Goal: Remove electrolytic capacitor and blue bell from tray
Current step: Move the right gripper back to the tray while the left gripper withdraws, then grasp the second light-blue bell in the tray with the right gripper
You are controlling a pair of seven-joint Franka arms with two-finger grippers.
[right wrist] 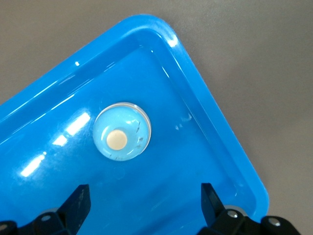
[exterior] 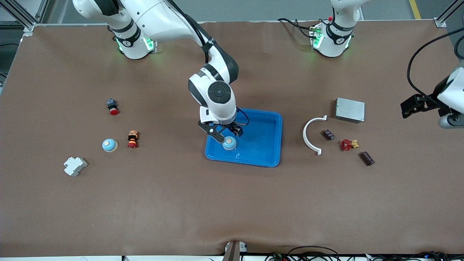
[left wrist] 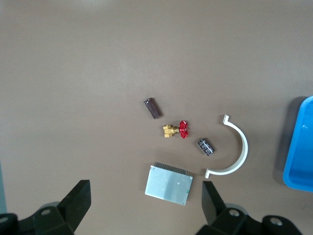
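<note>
A light-blue bell (exterior: 229, 143) with a cream button lies in the blue tray (exterior: 270, 119), near the corner toward the front camera and the right arm's end; it also shows in the right wrist view (right wrist: 121, 137). My right gripper (exterior: 227, 136) is open and empty just above the bell, its jaws wide apart in the right wrist view (right wrist: 144, 198). A dark brown cylindrical capacitor (exterior: 366, 158) lies on the table toward the left arm's end, also in the left wrist view (left wrist: 152, 108). My left gripper (exterior: 407, 108) is open and empty, high over that end (left wrist: 146, 196).
Near the capacitor lie a red-handled brass valve (exterior: 348, 144), a small dark part (exterior: 328, 135), a white curved bracket (exterior: 311, 135) and a silver metal box (exterior: 349, 110). Toward the right arm's end lie a second bell (exterior: 109, 145), a red-capped part (exterior: 132, 139), a red button (exterior: 112, 106) and a white block (exterior: 75, 166).
</note>
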